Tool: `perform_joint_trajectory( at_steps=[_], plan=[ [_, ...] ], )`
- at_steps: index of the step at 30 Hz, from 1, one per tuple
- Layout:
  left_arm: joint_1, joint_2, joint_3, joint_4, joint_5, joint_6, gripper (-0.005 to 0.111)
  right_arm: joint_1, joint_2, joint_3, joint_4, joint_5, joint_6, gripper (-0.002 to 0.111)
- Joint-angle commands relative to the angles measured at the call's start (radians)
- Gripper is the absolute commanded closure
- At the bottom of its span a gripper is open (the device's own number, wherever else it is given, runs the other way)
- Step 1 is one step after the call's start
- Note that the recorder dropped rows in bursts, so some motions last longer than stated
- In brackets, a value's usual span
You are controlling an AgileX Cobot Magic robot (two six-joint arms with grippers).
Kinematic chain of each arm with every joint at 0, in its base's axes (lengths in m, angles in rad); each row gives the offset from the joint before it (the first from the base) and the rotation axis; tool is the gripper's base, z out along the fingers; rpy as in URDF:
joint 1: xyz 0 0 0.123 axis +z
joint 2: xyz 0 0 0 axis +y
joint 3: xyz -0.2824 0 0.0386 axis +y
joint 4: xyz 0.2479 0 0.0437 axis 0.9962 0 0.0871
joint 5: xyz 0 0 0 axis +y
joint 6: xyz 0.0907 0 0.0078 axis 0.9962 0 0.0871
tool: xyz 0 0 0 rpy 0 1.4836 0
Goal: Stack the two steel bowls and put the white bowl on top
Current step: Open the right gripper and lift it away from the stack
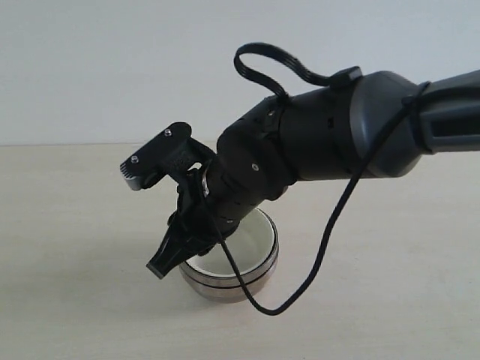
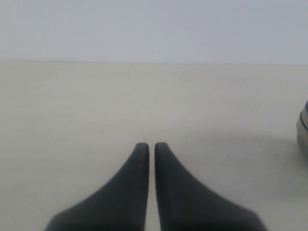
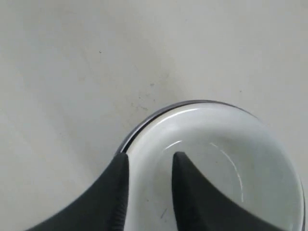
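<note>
Steel bowls (image 1: 232,289), two, hold one white bowl (image 1: 251,240); right gripper (image 3: 150,156) partly open above it, closing, left gripper (image 2: 150,144) closed.

The fingers (image 3: 110,192) of my right hand (image 3: 150,156) and of my left hand (image 2: 148,144) look like matt black plastic, though up close they blur. The white bowl (image 3: 216,144) is glossy glazed ceramic, smooth inside, catching thin highlights. The steel bowls (image 1: 232,291) are polished, mirror-like metal. The bench (image 2: 72,106) is pale, matt, faintly speckled. My arm's cable (image 1: 338,210) is smooth and black.
</note>
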Motion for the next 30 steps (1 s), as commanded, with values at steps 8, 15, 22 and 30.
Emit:
perform_joint_trajectory(
  at_steps=[8, 15, 22, 30],
  plan=[
    [-0.005, -0.003, 0.003, 0.0, -0.008, -0.005, 0.103, 0.001, -0.077, -0.005, 0.003, -0.024, -0.002, 0.108],
    [-0.005, -0.003, 0.003, 0.0, -0.008, -0.005, 0.103, 0.001, -0.215, -0.005, 0.003, 0.011, 0.002, 0.108],
    [-0.005, -0.003, 0.003, 0.0, -0.008, -0.005, 0.103, 0.001, -0.454, 0.023, 0.003, 0.12, 0.002, 0.108],
    [-0.005, -0.003, 0.003, 0.0, -0.008, -0.005, 0.103, 0.001, -1.022, 0.313, -0.081, -0.017, 0.128, 0.108]
  ],
)
